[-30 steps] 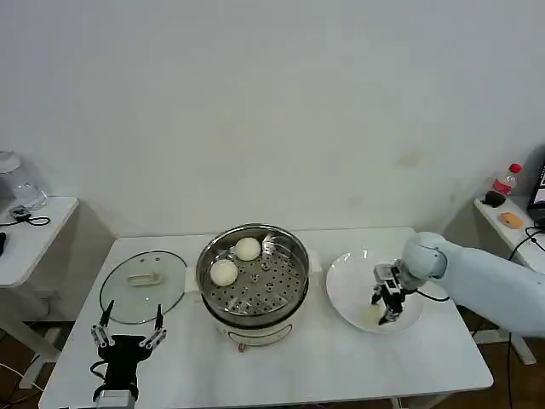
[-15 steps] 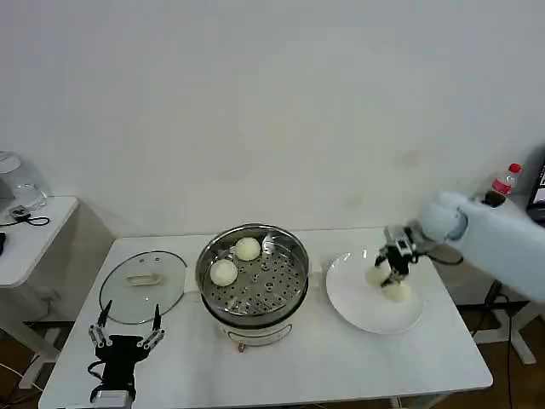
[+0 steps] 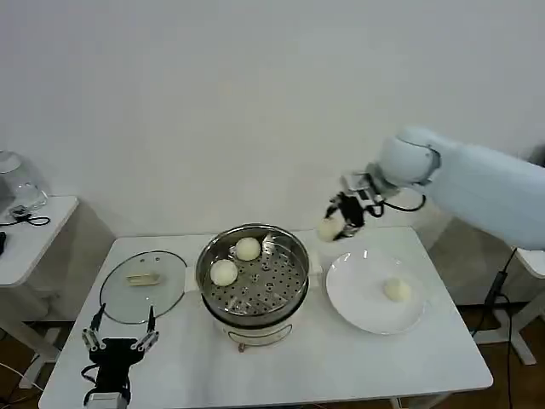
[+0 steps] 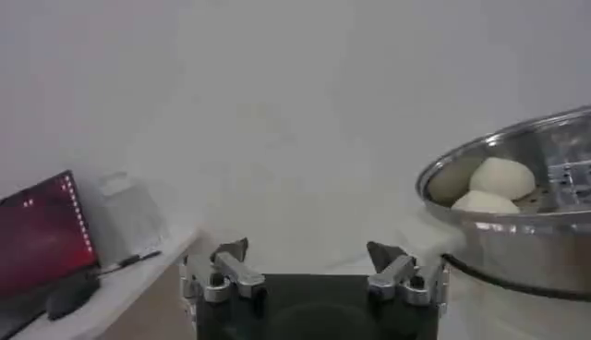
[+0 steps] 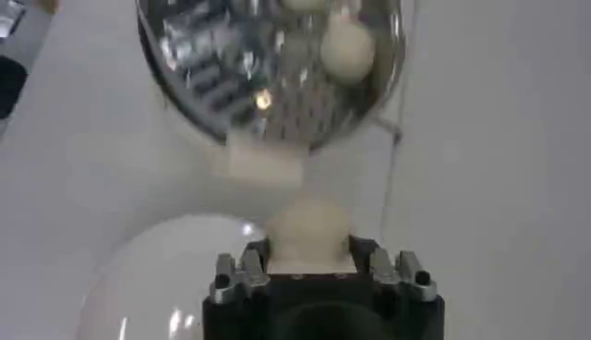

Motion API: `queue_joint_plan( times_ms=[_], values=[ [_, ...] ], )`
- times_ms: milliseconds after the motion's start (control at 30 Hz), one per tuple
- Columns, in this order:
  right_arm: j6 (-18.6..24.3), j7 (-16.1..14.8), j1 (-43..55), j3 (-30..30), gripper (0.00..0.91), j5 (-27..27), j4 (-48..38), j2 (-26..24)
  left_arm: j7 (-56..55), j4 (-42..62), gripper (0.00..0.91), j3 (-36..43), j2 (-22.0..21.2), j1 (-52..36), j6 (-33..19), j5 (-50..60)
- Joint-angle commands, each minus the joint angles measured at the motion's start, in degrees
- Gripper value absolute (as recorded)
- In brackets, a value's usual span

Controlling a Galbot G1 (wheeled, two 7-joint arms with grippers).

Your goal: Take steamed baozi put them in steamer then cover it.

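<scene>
My right gripper (image 3: 338,220) is shut on a cream-white baozi (image 3: 329,228), held in the air between the steamer (image 3: 253,274) and the white plate (image 3: 375,291). The right wrist view shows that baozi (image 5: 308,232) clamped between the fingers, with the steamer (image 5: 268,69) farther off. Two baozi (image 3: 247,249) (image 3: 223,273) lie on the perforated tray at the steamer's far left side. One more baozi (image 3: 396,290) rests on the plate. The glass cover (image 3: 142,285) lies flat left of the steamer. My left gripper (image 3: 117,343) hangs open near the table's front left edge.
A white side table (image 3: 25,239) with a clear jug stands at the far left. The wall runs close behind the main table (image 3: 341,366). In the left wrist view, the steamer's rim (image 4: 517,180) is to one side with two baozi inside.
My right gripper has lifted a baozi off the plate and carried it up and left toward the steamer. One baozi stays on the plate. The left gripper stayed in place.
</scene>
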Motion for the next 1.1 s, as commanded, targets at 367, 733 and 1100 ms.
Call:
queue_joint_plan(
  times_ms=[367, 733, 1100],
  values=[
    [15.5, -0.2, -5.7, -3.7, 0.615, -9.0, -7.9, 22.5, 0.0, -1.4, 0.907, -1.5, -1.0, 0.9, 0.0, -0.1],
    [19.4, 0.8, -9.0, -4.9, 0.615, -11.5, -7.3, 23.2, 0.0, -1.4, 0.907, -2.0, -1.4, 1.0, -0.1, -0.1],
    [20.2, 0.5, -9.6, -5.8, 0.625, -12.2, -6.0, 22.7, -0.1, -1.3, 0.907, -2.3, -1.5, 1.0, -0.3, -0.2]
  ],
)
